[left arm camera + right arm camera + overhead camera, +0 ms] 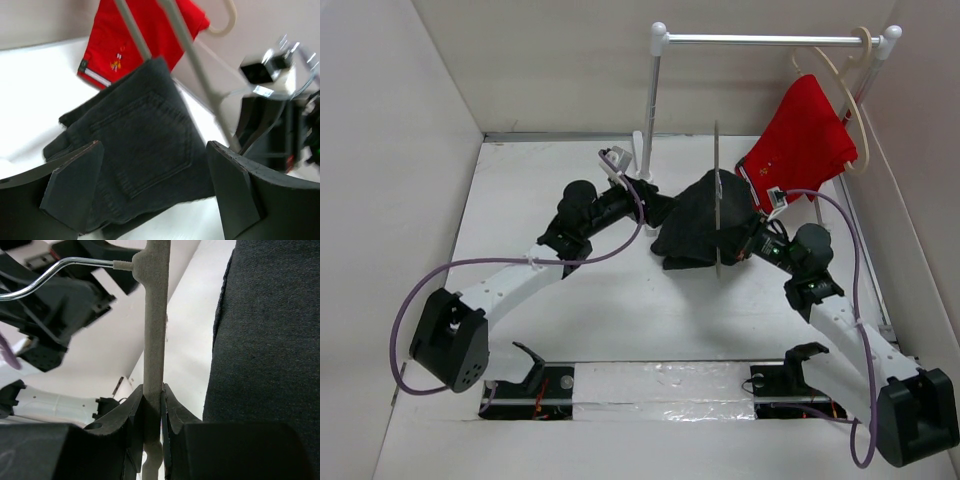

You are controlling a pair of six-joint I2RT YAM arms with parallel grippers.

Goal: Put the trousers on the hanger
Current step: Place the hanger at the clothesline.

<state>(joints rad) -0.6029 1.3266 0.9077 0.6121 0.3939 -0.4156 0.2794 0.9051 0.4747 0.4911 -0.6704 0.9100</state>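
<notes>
The right gripper (154, 396) clamps the grey hanger (155, 315) upright at the middle of the table (570, 320), the black trousers (145, 145) apparently draped over it, while the left gripper (155, 185), wide open and empty just to their left, should pinch the cloth and pull it even.

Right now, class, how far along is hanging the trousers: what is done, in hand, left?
Done: the right claw is shut on the hanger, holding it upright. In hand: the trousers hang over its bar, the left claw open before them. Left: straightening them neatly over its bar.
</notes>
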